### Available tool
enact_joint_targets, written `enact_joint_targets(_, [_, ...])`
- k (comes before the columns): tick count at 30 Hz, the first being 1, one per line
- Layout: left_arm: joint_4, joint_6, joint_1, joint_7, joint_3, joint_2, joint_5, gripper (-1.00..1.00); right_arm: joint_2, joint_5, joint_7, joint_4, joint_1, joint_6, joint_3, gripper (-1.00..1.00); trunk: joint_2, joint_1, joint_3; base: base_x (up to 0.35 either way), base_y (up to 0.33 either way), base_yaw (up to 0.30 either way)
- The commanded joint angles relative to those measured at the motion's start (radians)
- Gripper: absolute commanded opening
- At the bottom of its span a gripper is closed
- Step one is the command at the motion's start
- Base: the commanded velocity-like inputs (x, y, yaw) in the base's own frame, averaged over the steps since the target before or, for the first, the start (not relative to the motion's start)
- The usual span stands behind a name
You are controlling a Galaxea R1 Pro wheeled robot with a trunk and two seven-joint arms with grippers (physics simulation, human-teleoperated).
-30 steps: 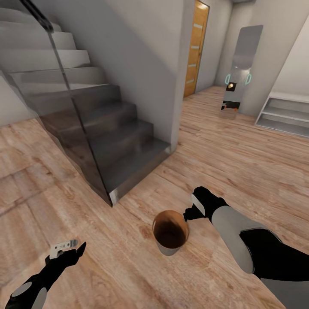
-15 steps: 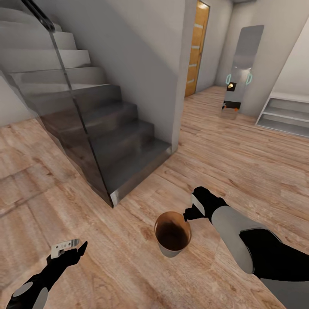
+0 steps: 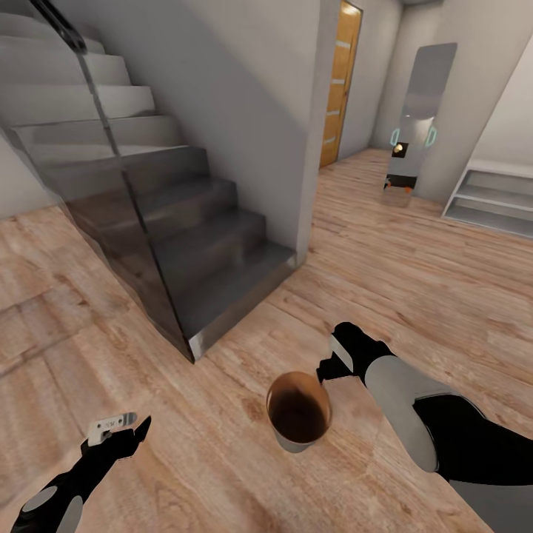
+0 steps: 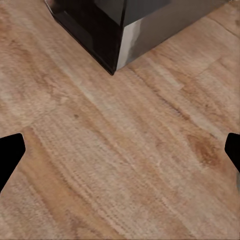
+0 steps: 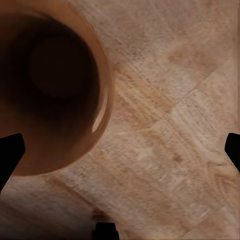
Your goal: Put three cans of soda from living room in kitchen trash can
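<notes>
The small round tapered trash can [image 3: 297, 420], copper-brown inside and grey-beige outside, stands on the floor near the right gripper [image 3: 323, 372], which is not holding it. In the right wrist view the black fingertips [image 5: 10, 152] stand wide apart, with the bin's dark interior [image 5: 47, 85] near one of them. The left gripper [image 3: 118, 429], well apart from the bin, has its fingers spread and empty over the light wood plank floor [image 4: 125, 150]. Beyond the bin rises a dark grey staircase [image 3: 185, 229] with a glass balustrade [image 3: 96, 200]; past the staircase stand an orange wooden door [image 3: 337, 81] and a tall leaning mirror [image 3: 414, 118].
</notes>
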State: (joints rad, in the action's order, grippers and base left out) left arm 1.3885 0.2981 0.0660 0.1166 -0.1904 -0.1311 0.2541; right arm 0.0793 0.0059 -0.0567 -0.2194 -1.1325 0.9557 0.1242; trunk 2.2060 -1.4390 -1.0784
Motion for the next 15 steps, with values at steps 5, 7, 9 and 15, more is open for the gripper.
enact_joint_targets(5, [0.002,0.001,0.000,0.000,0.000,0.000,-0.001,1.00,0.000,0.000,0.000,0.000,0.000,0.000,0.000,1.00,0.000,0.000,0.000,0.198,0.000,0.000])
enact_joint_targets(7, [0.003,0.001,-0.001,0.000,0.000,0.001,-0.001,1.00,0.000,0.000,0.000,0.000,0.000,0.000,0.000,1.00,0.000,0.000,0.000,0.096,0.000,0.000])
enact_joint_targets(9, [0.003,0.000,-0.001,0.000,0.000,0.001,-0.001,1.00,0.000,0.000,0.000,0.000,0.000,0.000,0.000,1.00,0.000,0.000,0.000,0.077,0.000,0.000])
enact_joint_targets(15, [0.006,0.000,-0.001,0.000,0.000,0.002,-0.001,1.00,0.000,0.000,0.001,0.000,0.000,0.000,0.000,1.00,0.000,0.000,0.000,0.033,0.000,0.000])
